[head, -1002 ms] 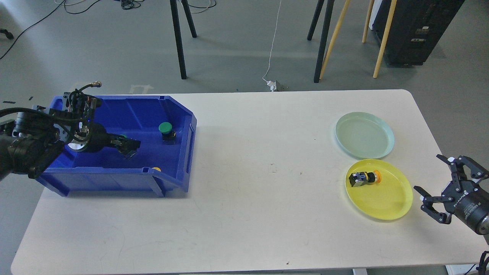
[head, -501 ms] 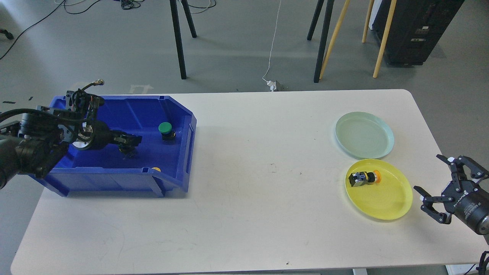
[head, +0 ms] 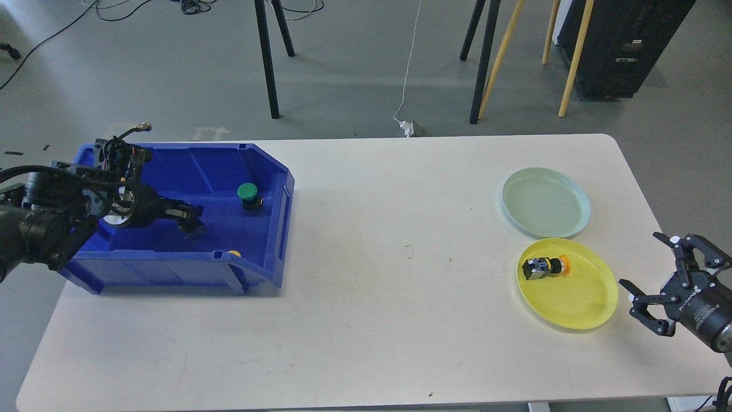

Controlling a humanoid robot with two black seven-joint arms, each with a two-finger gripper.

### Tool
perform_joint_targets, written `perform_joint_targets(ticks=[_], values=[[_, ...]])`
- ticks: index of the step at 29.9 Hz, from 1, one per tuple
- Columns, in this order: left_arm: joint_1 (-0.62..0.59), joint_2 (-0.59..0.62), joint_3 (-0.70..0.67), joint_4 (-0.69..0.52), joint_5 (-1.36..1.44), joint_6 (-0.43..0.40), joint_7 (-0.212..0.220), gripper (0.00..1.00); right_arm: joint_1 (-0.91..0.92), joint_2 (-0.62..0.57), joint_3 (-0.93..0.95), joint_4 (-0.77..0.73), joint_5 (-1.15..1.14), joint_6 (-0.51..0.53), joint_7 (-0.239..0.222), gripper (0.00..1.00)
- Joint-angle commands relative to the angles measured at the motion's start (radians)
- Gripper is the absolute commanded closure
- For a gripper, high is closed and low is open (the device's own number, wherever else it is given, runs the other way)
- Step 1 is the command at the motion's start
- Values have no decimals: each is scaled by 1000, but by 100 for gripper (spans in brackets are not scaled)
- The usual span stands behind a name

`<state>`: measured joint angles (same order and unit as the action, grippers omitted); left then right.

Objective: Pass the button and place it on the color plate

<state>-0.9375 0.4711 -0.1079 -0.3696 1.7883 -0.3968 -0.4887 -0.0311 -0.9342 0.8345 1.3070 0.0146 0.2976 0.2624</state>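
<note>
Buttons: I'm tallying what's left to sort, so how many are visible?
3: green button in the blue bin, yellow button peeking at its front wall, orange button on the yellow plate. Others may be hidden.

We look across a white table (head: 366,320) onto grey floor (head: 354,74). Black stand legs (head: 269,63) rise far left, wooden legs (head: 572,63) far right beside a black cabinet (head: 623,46). A white cable (head: 407,68) ends at a plug (head: 409,128)
</note>
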Motion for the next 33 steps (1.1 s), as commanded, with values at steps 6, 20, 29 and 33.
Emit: perform_joint_targets(ticks=[6, 20, 29, 33], values=[[-7, 0, 40, 0, -15, 6, 0, 44, -1, 0, 0, 0, 2, 0, 0, 0], [-7, 0, 40, -2, -15, -1, 0, 15, -3, 0, 0, 0, -1, 0, 5, 0], [-1, 1, 42, 0, -15, 3, 0, 39, -3, 0, 0, -2, 2, 0, 5, 0], [0, 3, 43, -2, -14, -1, 0, 66, -4, 0, -2, 0, 2, 0, 5, 0]])
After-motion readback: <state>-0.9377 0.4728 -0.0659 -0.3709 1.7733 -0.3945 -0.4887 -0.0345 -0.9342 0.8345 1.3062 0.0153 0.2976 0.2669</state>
